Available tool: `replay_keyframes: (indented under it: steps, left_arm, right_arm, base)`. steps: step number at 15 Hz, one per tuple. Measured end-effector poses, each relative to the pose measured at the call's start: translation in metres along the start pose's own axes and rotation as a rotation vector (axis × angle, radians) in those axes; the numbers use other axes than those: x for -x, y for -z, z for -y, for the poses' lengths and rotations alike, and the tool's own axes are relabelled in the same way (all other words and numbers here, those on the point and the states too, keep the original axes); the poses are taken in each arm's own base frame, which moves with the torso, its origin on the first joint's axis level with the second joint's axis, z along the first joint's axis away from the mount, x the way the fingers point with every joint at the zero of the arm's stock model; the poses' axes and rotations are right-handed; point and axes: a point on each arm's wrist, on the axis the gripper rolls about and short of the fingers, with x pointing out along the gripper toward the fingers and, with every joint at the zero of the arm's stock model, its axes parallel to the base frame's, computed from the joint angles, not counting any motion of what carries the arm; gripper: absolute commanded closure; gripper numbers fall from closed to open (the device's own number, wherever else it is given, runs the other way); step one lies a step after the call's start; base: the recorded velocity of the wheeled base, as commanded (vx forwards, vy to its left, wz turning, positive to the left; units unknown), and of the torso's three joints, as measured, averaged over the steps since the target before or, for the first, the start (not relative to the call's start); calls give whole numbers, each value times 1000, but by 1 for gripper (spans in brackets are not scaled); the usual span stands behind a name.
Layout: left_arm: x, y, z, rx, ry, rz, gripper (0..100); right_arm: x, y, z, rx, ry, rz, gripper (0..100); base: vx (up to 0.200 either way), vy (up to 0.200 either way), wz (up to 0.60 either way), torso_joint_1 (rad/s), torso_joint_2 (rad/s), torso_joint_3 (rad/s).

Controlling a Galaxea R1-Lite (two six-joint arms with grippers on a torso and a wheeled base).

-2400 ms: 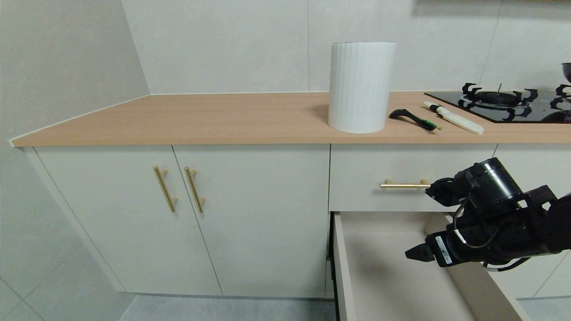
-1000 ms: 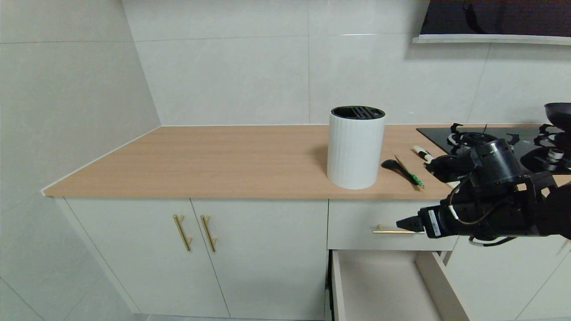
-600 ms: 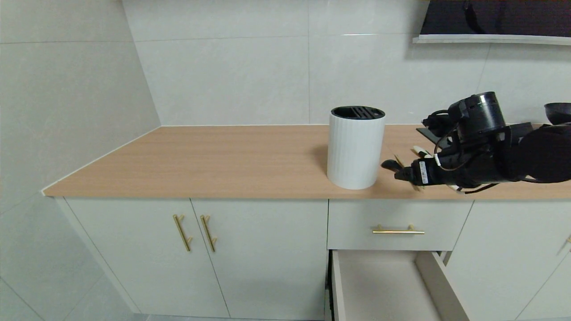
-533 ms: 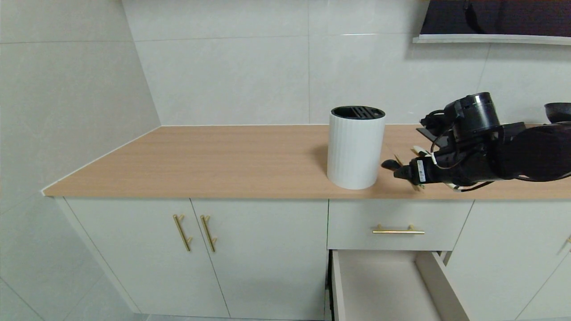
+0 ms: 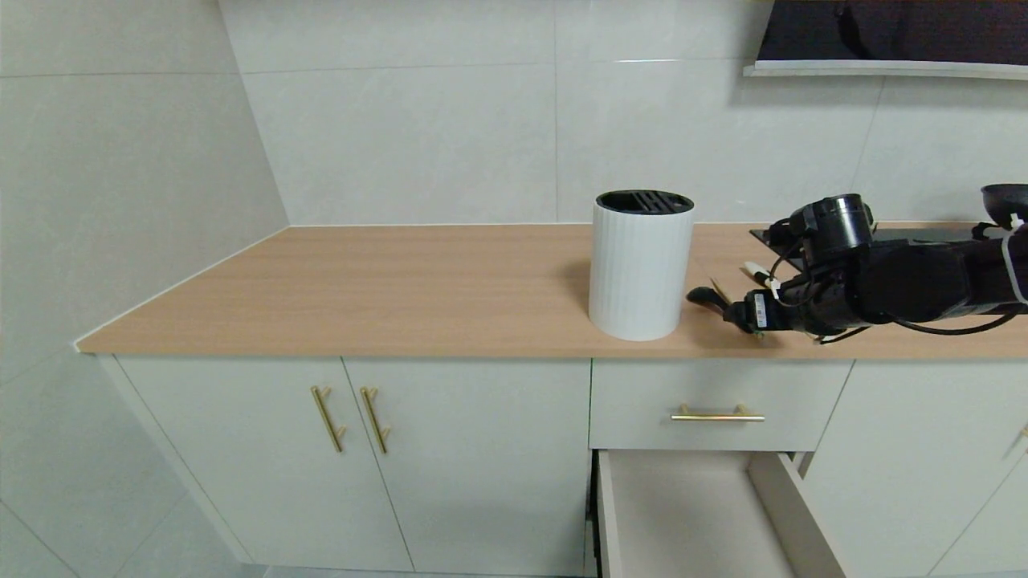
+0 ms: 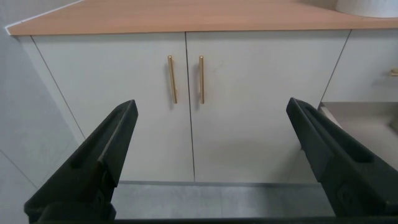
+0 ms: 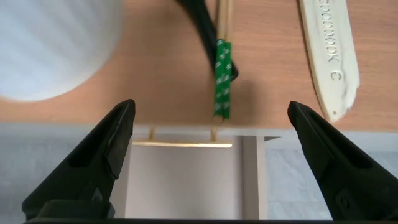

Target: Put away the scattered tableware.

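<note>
The left gripper point(image 6: 211, 109) is spread wide, low before smooth pale doors point(image 6: 249, 112) with thin gold handles. On the wooden counter point(image 5: 401, 289) stands a tall, round, ribbed white holder point(image 5: 641, 273). Just right of it lie a black spoon point(image 5: 705, 295), chopsticks point(image 7: 222, 74) with a green band, and a flat white stick point(image 7: 329, 56), maybe a knife cover. The right gripper point(image 5: 735, 313) hangs over the chopsticks, spread wide and holding nothing. Below, a drawer point(image 5: 610, 514) is open.

Soft, even light fell from overhead. The white holder point(image 5: 641, 273) cast a faint shadow leftward on the tabletop point(image 5: 401, 289). A pale sheen streaked the wall tiles point(image 5: 642, 62); the open drawer point(image 5: 691, 514) lay dimmer.
</note>
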Motion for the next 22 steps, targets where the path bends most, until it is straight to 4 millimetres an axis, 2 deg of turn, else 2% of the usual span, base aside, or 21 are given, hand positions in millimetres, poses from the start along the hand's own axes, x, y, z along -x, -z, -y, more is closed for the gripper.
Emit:
replay_keyframes:
  steps: [10,11,17,22]
  left_arm:
    - [0,0,0,0,0,0,0]
    - [0,0,0,0,0,0,0]
    - [0,0,0,0,-1,0,0]
    - [0,0,0,0,0,0,0]
  right_arm:
    - [-33,9,5,-9,22,-45,0]
    - [-35,9,5,-10,24,-46,100]
    - [-43,12,6,-10,29,-59,100]
    - [-38,7,10,-23,37,-46,100]
  base:
    - [0,0,0,0,0,0]
    - [0,0,0,0,0,0]
    - [0,0,0,0,0,0]
    - [0,0,0,0,0,0]
